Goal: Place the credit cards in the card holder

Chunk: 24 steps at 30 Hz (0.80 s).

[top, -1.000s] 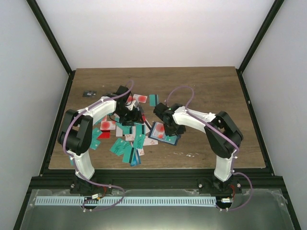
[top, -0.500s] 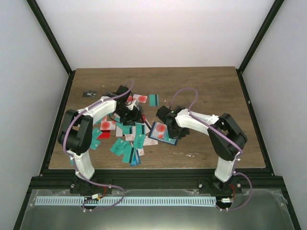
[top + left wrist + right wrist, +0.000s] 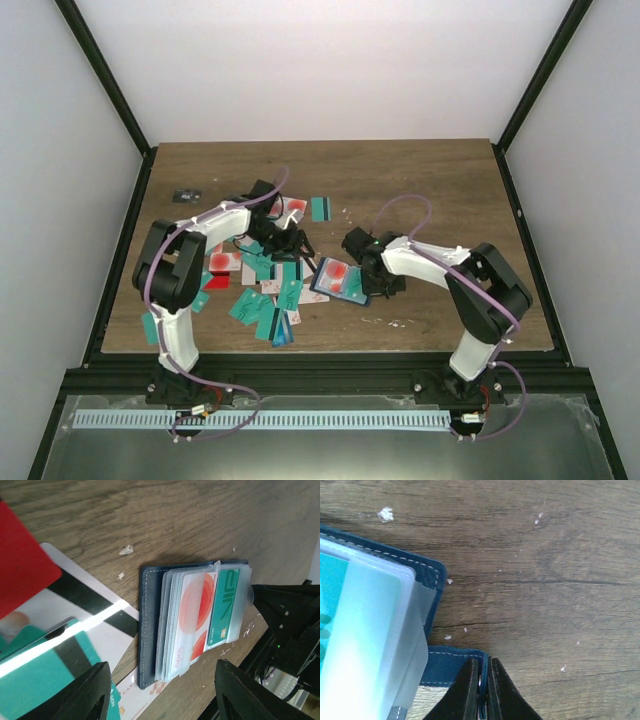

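Two tools met on a wooden table (image 3: 430,180): the right tool (image 3: 481,680) was clenched on the open navy card holder (image 3: 149,630) edge, while the left tool (image 3: 162,692) hung released above scattered credit cards (image 3: 262,300) just beside it.

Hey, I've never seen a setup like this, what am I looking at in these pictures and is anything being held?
These are two small robot arms bolted at the near edge of a wooden table. The wide picture looks down from above and behind them; the other two come from a camera on each wrist. Loose bank cards, mostly teal, lie scattered by the left arm. A navy card holder lies open, cards showing in its clear sleeves. The right arm has its jaws pinched shut on the holder's blue edge. The left arm's jaws are open and hold nothing.
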{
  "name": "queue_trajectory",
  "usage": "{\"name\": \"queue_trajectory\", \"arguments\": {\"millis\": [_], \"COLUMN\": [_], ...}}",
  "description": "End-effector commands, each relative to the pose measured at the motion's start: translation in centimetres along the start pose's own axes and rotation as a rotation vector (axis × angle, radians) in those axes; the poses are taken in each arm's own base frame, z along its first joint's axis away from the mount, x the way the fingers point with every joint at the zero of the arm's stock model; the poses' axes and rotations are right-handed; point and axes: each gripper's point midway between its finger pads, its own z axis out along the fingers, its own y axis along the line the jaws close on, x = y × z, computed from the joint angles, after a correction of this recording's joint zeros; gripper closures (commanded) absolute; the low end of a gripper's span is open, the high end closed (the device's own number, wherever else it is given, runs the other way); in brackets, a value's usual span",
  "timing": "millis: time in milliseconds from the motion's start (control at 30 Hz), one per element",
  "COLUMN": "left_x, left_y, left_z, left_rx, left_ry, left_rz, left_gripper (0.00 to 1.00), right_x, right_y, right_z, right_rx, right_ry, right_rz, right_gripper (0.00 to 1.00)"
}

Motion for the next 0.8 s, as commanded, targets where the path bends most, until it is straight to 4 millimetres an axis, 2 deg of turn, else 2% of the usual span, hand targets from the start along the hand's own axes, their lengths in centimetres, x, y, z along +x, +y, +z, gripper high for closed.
{"name": "queue_trajectory", "arguments": {"millis": [0,133,500,767], "left_x": [-0.1,0.0,2.0,3.6], "left_y": [-1.4,-1.1,0.5,0.2], "left_z": [1.6,2.6,5.2,7.1], "left_rx": [0.082,0.079,0.037,0.048], "left_ry": [0.04,0.063,0.15,0.206], "left_rz": [0.094,0.091,0.045,0.046], "left_gripper": [0.41,0.4,0.39,0.39], "right_x": [-0.2,0.1,-0.3,-0.7], "right_y": [0.1,-0.1,0.5,1.6], "right_z": [0.4,1.0,1.2,1.0], "right_rx": [-0.07,-0.126,-0.194,-0.245], "right_ry": [-0.013,0.008,0.005,0.002], "right_rz": [0.068,0.111,0.129,0.115], "right_gripper": [0.99,0.99,0.99,0.99]}}
